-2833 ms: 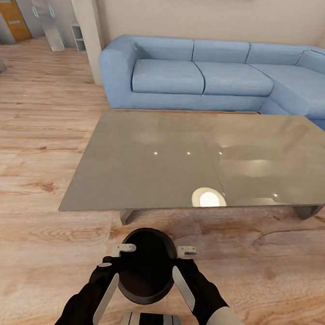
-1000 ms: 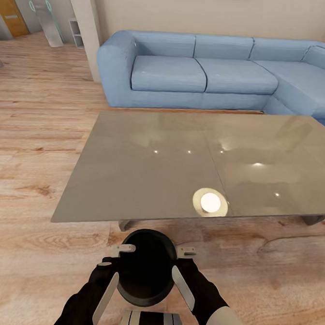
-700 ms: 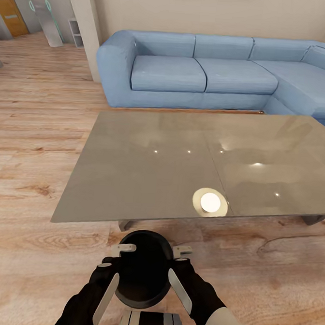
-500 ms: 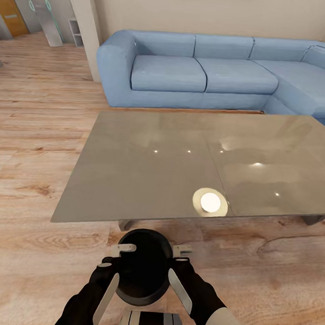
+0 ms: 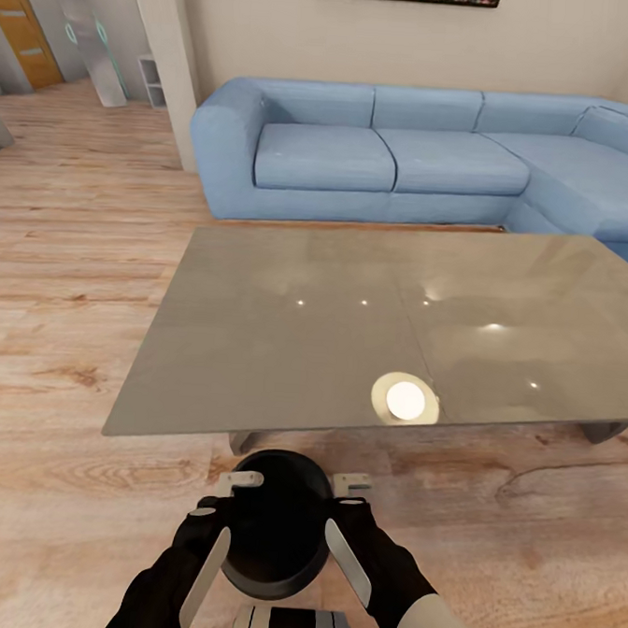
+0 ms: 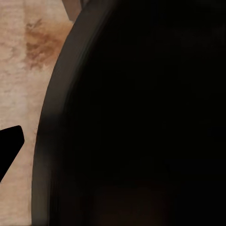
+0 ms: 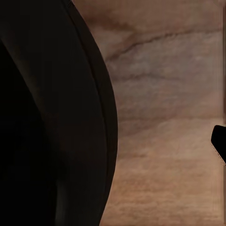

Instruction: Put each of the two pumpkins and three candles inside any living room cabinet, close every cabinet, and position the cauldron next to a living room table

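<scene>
The black round cauldron (image 5: pixel 276 527) stands on the wood floor, just in front of the near edge of the glossy grey table (image 5: pixel 283 349). My left gripper (image 5: pixel 224 521) is open at its left side and my right gripper (image 5: pixel 348 524) open at its right side. Up close, the left wrist view has the cauldron's dark wall (image 6: pixel 141 117) with one fingertip (image 6: pixel 9 146) outside it. In the right wrist view the cauldron (image 7: pixel 47 117) is again beside a fingertip (image 7: pixel 220 141). The pumpkins, candles and cabinet are out of view.
A blue corner sofa (image 5: pixel 409 161) stands behind the table along the wall. A bright round lamp reflection (image 5: pixel 404 400) lies on the tabletop. Open wood floor (image 5: pixel 66 240) stretches left toward a white pillar (image 5: pixel 168 51) and a doorway.
The whole view has shifted as the camera moved, and the table edge sits slightly nearer. The cauldron stands unheld between both open grippers, a touch lower in the picture.
</scene>
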Tool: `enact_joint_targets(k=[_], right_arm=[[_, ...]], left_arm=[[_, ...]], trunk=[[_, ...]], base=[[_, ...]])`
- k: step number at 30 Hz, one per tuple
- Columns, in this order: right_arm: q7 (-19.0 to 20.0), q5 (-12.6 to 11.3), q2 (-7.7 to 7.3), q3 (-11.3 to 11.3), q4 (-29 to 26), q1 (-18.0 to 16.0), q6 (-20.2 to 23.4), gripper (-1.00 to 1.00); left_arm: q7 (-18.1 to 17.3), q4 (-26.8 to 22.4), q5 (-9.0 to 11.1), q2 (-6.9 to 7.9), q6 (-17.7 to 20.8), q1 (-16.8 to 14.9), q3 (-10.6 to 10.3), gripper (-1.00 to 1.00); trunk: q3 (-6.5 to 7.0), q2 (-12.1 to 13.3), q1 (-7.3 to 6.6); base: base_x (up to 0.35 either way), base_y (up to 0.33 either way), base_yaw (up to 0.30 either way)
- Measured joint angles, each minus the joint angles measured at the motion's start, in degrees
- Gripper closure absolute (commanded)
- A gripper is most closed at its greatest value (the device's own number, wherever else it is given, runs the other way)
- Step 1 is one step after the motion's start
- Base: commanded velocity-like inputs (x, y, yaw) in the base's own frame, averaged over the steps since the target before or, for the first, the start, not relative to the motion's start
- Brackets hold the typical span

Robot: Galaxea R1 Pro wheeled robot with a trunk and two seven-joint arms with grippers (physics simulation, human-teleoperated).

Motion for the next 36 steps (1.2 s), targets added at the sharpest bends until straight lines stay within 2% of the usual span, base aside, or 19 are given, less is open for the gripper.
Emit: enact_joint_targets(k=[4, 8, 12, 15, 26, 36], right_arm=[[0.0, 0.0, 0.0, 0.0, 0.0, 0.0, 0.0, -1.0], [0.0, 0.0, 0.0, 0.0, 0.0, 0.0, 0.0, -1.0], [0.0, 0.0, 0.0, 0.0, 0.0, 0.0, 0.0, -1.0], [0.0, 0.0, 0.0, -0.1, 0.0, 0.0, 0.0, -1.0], [0.0, 0.0, 0.0, -0.1, 0.0, 0.0, 0.0, -1.0], [0.0, 0.0, 0.0, -0.1, 0.0, 0.0, 0.0, -1.0]], left_arm=[[0.1, 0.0, 0.4, 0.0, 1.4, 0.0, 0.0, -1.0], [0.5, 0.0, 4.8, 0.0, 3.6, 0.0, 0.1, -1.0], [0.6, 0.0, 7.8, 0.0, 4.2, 0.0, 0.1, -1.0], [0.5, 0.0, 9.0, 0.0, 4.0, 0.0, 0.0, -1.0], [0.5, 0.0, 9.0, 0.0, 4.0, 0.0, 0.1, -1.0], [0.5, 0.0, 9.0, 0.0, 4.1, 0.0, 0.3, -1.0]], trunk=[[0.89, 0.1, -0.1], [1.78, 0.1, -0.21], [2.66, 0.2, -0.3], [3.24, 1.0, -0.77], [5.22, 5.4, -3.19], [7.01, 9.4, -5.38]], base=[[0.0, 0.0, 0.0], [-0.012, 0.0, 0.0], [-0.151, 0.0, 0.0], [-0.027, 0.0, 0.0], [-0.004, 0.0, 0.0], [-0.109, 0.0, 0.0]])
